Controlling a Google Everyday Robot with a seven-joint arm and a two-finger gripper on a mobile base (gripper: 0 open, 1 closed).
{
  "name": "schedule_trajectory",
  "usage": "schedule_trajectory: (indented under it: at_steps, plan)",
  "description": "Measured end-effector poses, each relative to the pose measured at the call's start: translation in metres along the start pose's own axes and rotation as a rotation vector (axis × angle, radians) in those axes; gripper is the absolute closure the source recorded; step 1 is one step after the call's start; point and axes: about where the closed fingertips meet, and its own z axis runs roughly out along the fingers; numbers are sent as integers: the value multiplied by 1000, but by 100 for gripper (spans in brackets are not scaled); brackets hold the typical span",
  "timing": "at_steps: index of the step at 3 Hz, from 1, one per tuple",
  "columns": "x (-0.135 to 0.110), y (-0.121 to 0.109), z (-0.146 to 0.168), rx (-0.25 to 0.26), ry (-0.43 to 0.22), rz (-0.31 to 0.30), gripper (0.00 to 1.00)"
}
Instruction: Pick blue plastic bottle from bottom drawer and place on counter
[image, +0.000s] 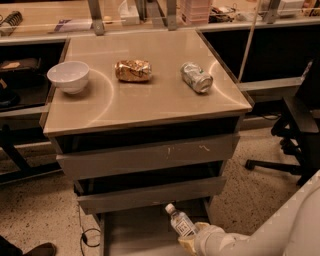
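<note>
The blue plastic bottle (180, 223), clear with a white cap and white label, is tilted with its cap up and to the left, over the open bottom drawer (132, 235). My gripper (192, 240) is at the bottom edge, shut around the bottle's lower end, with pale yellowish fingers (187, 245) at its base. The white arm runs off to the lower right. The beige counter (150, 100) tops the grey drawer cabinet above.
On the counter lie a white bowl (68, 76), a gold-brown can (132, 70) and a silver-green can (196, 77). Two shut drawers with scratched fronts (150, 155) overhang the bottom drawer. A black office chair (300, 130) stands at right. A long bench (60, 22) runs behind.
</note>
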Motion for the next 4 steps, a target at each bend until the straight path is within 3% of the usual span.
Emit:
schedule_trajectory:
  at_steps: [2,3,4]
  plan:
    - [-11,1,-11,6,-16,-22,100]
    - [-17,0,-32,21,-8,-37,100]
    - [-37,-5,-79,58,5,-36,100]
